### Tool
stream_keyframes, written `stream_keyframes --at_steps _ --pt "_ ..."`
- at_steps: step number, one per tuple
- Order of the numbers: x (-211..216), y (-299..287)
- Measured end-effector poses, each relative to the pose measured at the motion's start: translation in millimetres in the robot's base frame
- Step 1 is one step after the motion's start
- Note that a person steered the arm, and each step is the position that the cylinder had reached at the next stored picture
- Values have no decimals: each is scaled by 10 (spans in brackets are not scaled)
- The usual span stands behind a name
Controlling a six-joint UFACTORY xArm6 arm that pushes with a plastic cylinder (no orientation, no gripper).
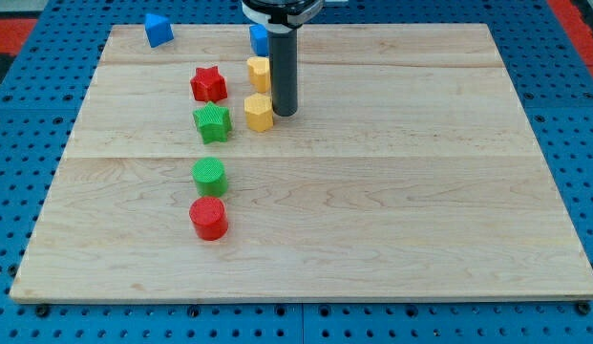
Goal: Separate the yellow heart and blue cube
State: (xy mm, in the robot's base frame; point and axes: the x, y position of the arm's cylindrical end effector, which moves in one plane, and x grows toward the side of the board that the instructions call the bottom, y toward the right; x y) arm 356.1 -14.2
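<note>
A yellow heart (pixel 258 73) lies near the view's top centre, just below a blue cube (pixel 259 39); the two look close or touching. My rod comes down just right of them, hiding part of each. My tip (pixel 284 114) rests on the board right next to a yellow hexagon block (pixel 259 112), below the heart.
A blue block (pixel 158 30) sits at the board's top left. A red star (pixel 208 84), a green star (pixel 212 123), a green cylinder (pixel 209 176) and a red cylinder (pixel 208 218) run down the view's left-centre. The wooden board (pixel 420 191) lies on a blue pegboard.
</note>
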Motion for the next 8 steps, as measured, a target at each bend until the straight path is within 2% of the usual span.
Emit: stream_keyframes --at_steps 1,2,4,6,7,8 --pt "-591 248" --pt "-1009 172" --pt "-899 -1064" --pt "-1099 -2493" --pt "-1547 -2767" --pt "-1650 -2733"
